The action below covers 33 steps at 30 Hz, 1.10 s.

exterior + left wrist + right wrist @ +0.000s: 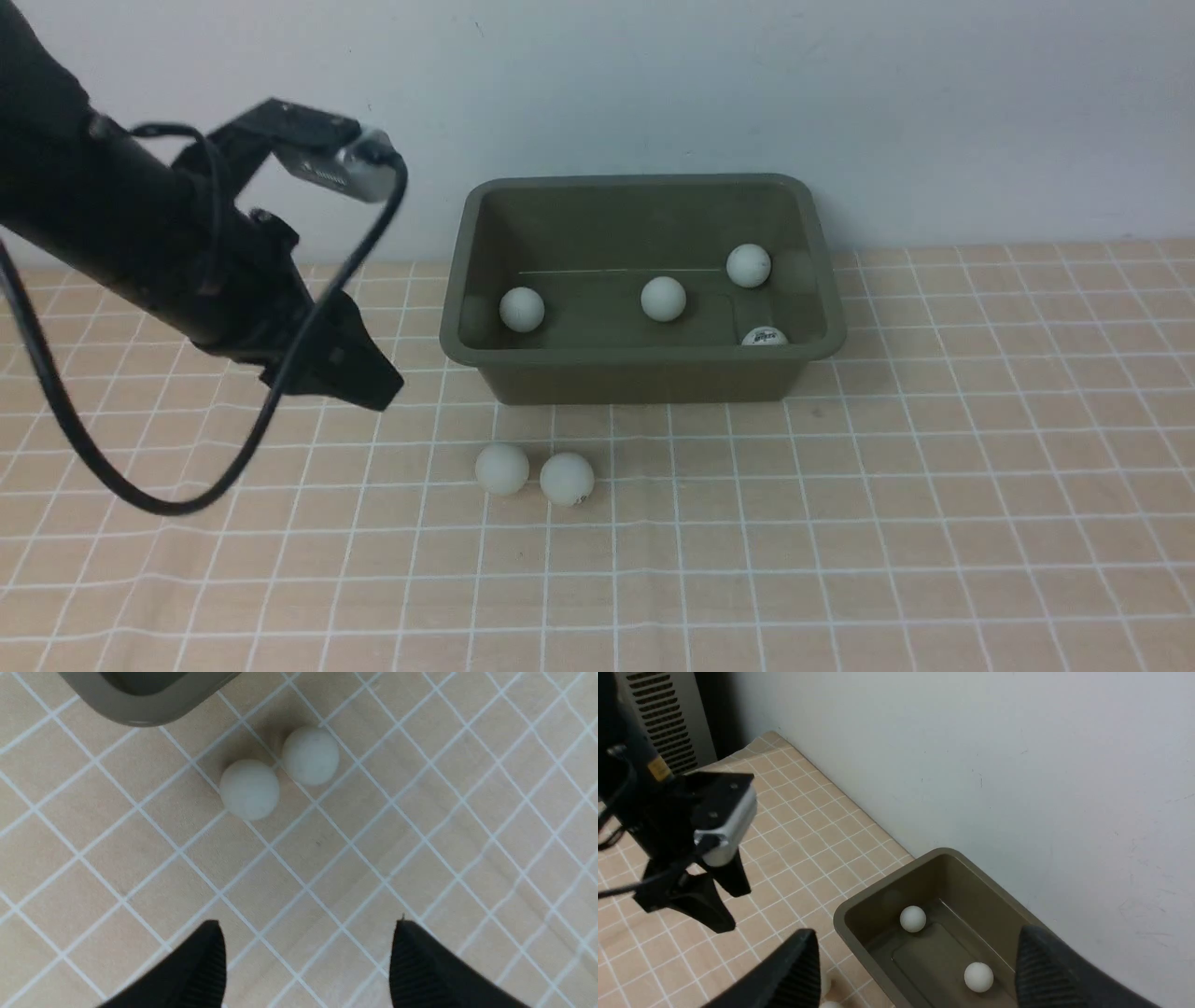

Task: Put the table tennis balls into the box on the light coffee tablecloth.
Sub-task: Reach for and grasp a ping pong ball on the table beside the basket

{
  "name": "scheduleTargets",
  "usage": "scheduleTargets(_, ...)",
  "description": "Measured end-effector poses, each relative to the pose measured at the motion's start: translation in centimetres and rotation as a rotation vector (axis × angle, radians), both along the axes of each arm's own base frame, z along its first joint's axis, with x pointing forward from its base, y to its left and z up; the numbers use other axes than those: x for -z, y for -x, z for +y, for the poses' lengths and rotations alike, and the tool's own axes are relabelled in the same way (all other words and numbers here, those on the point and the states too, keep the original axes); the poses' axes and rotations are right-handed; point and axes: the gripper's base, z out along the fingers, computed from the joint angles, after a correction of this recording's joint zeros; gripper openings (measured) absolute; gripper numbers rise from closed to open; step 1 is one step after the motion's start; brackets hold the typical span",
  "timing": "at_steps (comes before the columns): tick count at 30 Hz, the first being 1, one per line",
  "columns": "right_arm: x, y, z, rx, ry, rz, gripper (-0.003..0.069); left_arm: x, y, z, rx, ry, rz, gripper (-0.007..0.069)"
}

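Nearest, on the light coffee tablecloth (840,523), two table tennis balls, a left ball (502,469) and a right ball (567,479), lie side by side just in front of the box (635,357). The left jaws hang released and empty above the cloth, left of them. Four more balls sit inside the box. The right jaws gape wide, grasping nothing.

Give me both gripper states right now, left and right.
Left gripper: open, holding nothing.
Right gripper: open, holding nothing.
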Motion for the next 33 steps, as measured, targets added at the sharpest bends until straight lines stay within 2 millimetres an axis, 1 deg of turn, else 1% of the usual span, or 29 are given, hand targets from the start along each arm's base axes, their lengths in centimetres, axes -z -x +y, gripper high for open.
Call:
scheduleTargets(3, 0.1, 0.1, 0.0, -0.004, 0.004, 0.01, 0.051, 2.5, -0.9, -1.1, 0.019, -0.026, -0.034, 0.0392)
scheduleTargets(4, 0.1, 0.1, 0.0, -0.003, 0.002, 0.015, 0.051, 3.2, -1.2, -1.5, 0.029, -0.031, -0.043, 0.0392)
scheduleTargets(5, 0.1, 0.1, 0.0, -0.004, 0.002, 0.016, 0.051, 3.2, -1.2, -1.6, 0.034, -0.03, -0.045, 0.0392)
scheduleTargets(6, 0.2, 0.1, 0.0, -0.007, 0.002, 0.024, 0.051, 4.3, -1.9, -2.4, 0.05, -0.04, -0.064, 0.0392)
scheduleTargets(9, 0.2, 0.2, 0.0, -0.009, 0.005, 0.034, 0.051, 6.3, -2.8, -3.1, 0.067, -0.052, -0.06, 0.0393)
scheduleTargets(15, 0.4, 0.3, 0.0, -0.015, 0.014, 0.052, 0.051, 11.1, -4.7, -3.4, 0.053, -0.086, -0.016, 0.0426)
scheduleTargets(16, 0.4, 0.3, 0.0, -0.015, 0.014, 0.052, 0.051, 11.2, -4.7, -3.4, 0.052, -0.085, -0.015, 0.0429)
scheduleTargets(17, 0.4, 0.3, 0.0, -0.015, 0.014, 0.056, 0.051, 12.1, -5.0, -3.5, 0.051, -0.083, -0.008, 0.0442)
scheduleTargets(20, 0.4, 0.3, 0.0, -0.015, 0.014, 0.057, 0.051, 13.0, -5.3, -3.7, 0.055, -0.057, -0.001, 0.0461)
scheduleTargets(26, 0.4, 0.3, 0.0, -0.015, 0.014, 0.057, 0.051, 13.5, -5.6, -4.5, 0.077, 0.021, -0.024, 0.047)
scheduleTargets(29, 0.4, 0.3, 0.0, -0.015, 0.014, 0.057, 0.051, 14.0, -5.8, -4.6, 0.082, 0.033, -0.022, 0.047)
scheduleTargets(33, 0.4, 0.3, 0.0, -0.015, 0.014, 0.057, 0.051, 15.6, -6.1, -4.6, 0.078, 0.018, -0.003, 0.047)
